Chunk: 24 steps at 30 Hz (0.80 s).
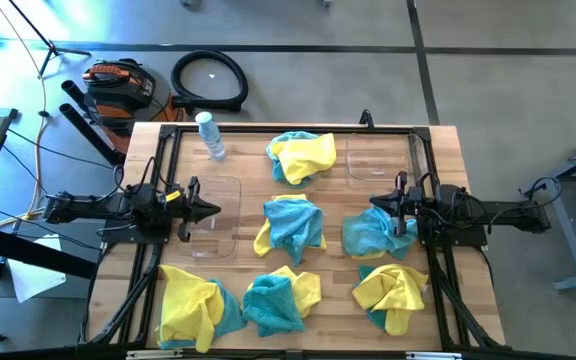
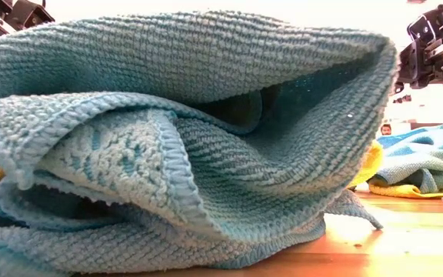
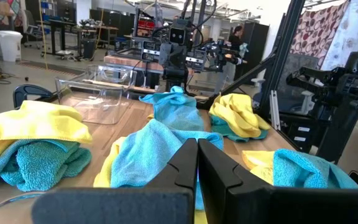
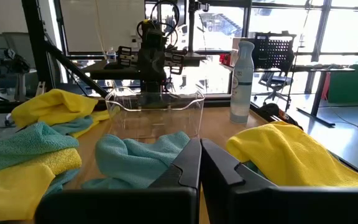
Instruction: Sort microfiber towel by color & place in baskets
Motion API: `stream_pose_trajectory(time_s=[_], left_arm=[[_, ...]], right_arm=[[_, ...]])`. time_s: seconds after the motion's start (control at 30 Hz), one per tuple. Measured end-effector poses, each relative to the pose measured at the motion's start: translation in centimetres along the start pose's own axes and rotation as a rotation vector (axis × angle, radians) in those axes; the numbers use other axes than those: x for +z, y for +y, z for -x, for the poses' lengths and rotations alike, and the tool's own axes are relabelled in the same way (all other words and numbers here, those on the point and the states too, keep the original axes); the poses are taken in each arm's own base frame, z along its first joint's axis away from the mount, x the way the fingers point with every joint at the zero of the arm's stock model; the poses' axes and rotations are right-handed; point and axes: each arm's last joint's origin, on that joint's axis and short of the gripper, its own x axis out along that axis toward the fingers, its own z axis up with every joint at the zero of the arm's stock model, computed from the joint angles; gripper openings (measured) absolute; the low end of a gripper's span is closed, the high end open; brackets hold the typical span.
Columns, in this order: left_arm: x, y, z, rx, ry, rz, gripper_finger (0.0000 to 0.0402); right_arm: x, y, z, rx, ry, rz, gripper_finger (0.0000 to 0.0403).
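Several heaps of microfiber towels, yellow and teal mixed, lie on the wooden table: one at the far middle (image 1: pixel 301 157), one in the centre (image 1: pixel 290 224), a teal one right of centre (image 1: pixel 368 236), and three along the near edge (image 1: pixel 198 305) (image 1: pixel 280 300) (image 1: pixel 393 292). One clear basket (image 1: pixel 213 222) stands at the left, another (image 1: pixel 378 160) at the far right. My left gripper (image 1: pixel 211 211) (image 3: pixel 197 163) is shut and level above the left basket, pointing right. My right gripper (image 1: pixel 376 203) (image 4: pixel 199 163) is shut and level above the teal towel, pointing left. A teal towel (image 2: pixel 183 154) fills the low view.
A clear water bottle (image 1: pixel 209 135) stands at the far left of the table, beside the left basket (image 4: pixel 157 115). A black frame (image 1: pixel 168 130) runs round the table. Bare wood shows between the heaps. A person (image 3: pixel 236 37) stands in the room beyond.
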Motion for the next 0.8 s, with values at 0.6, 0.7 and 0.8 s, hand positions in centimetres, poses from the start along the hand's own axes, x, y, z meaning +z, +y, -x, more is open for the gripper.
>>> stream_pose_trajectory(time_s=[0.6,0.7,0.8], left_arm=[[0.4,0.1,0.0,0.043,-0.051,0.177,0.0],[0.8,0.1,0.0,0.06,-0.098,0.181,0.0],[1.7,0.0,0.2,0.042,-0.173,0.187,0.0]], right_arm=[[0.0,0.0,0.0,0.0,0.0,0.0,0.0],[0.0,0.0,0.0,0.0,0.0,0.0,0.0],[0.0,0.0,0.0,0.0,0.0,0.0,0.0]])
